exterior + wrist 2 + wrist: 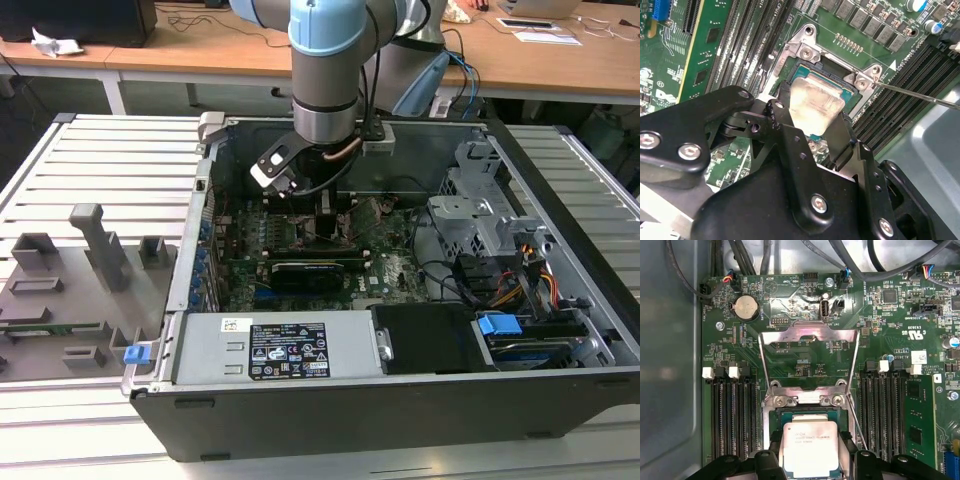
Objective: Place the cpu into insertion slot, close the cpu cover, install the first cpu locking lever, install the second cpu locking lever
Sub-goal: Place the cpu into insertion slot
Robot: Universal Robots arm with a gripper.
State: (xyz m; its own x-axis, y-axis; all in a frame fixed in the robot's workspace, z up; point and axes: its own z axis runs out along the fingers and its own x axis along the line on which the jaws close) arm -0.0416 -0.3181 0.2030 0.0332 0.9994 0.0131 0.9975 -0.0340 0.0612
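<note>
Looking down into the open computer case (400, 420), we see the arm reaching over the green circuit board (790, 300) with its gripper (814, 120) narrowed onto the chip (810, 447). One black finger sits against each of two opposite edges, and the pale metal top faces up. The chip is right over the socket (805, 413), and a strip of the socket's dark rim shows beyond the chip's far edge. We cannot tell from these views whether the chip already rests in the socket or hangs just above it. In the second wrist view it looks slightly tilted against the socket frame.

The cover (805, 331) is swung fully open and lies back over the board beyond the socket, hinged at the two screws beside it. A thin wire lever (920, 96) runs out past one corner of the socket, close to one of the fingers. Rows of memory slots (735, 420) flank the socket on both sides.

As we judge it, the main risk is a chip that goes down tilted or off-square. A corner could then catch the rim or press unevenly on the fine contacts below. The fingers also overlap the socket's edges, so they could hit the frame or nudge the lever. Letting go while the chip is not flat could leave it skewed.
</note>
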